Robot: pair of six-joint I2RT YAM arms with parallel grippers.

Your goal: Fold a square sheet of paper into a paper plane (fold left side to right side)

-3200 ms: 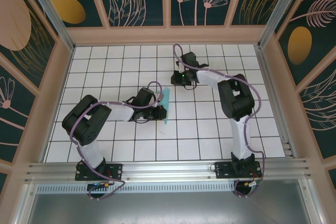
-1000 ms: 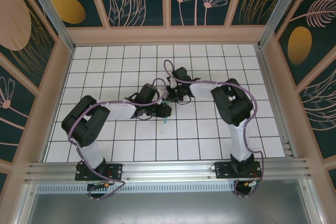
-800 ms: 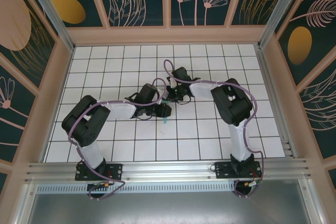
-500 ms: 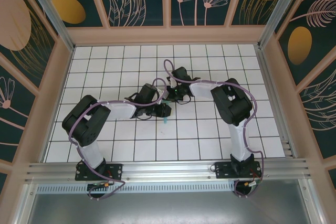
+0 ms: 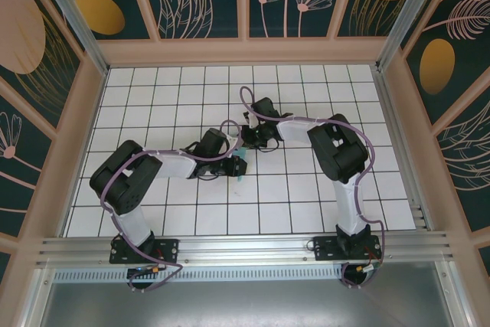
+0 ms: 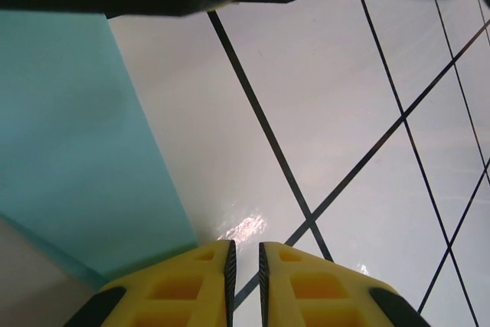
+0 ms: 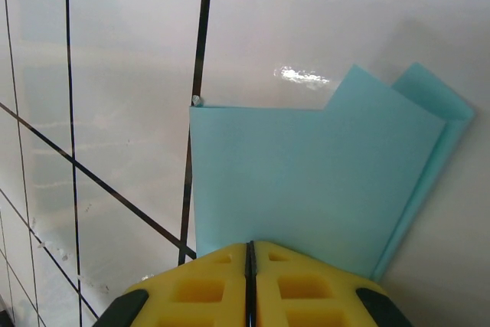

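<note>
Two arms meet near the middle of the white tiled surface (image 5: 291,212). The paper (image 7: 306,181) is turquoise and folded, with a doubled flap along one side. It lies flat there, mostly hidden under the wrists from above. On my right wrist camera the right jaws are together, their yellow tips over the paper's near edge; I can't tell whether they touch it. On the left wrist camera the left jaws are all but closed — a thin slit, nothing in it — with one finger (image 6: 176,285) at the paper's corner.
</note>
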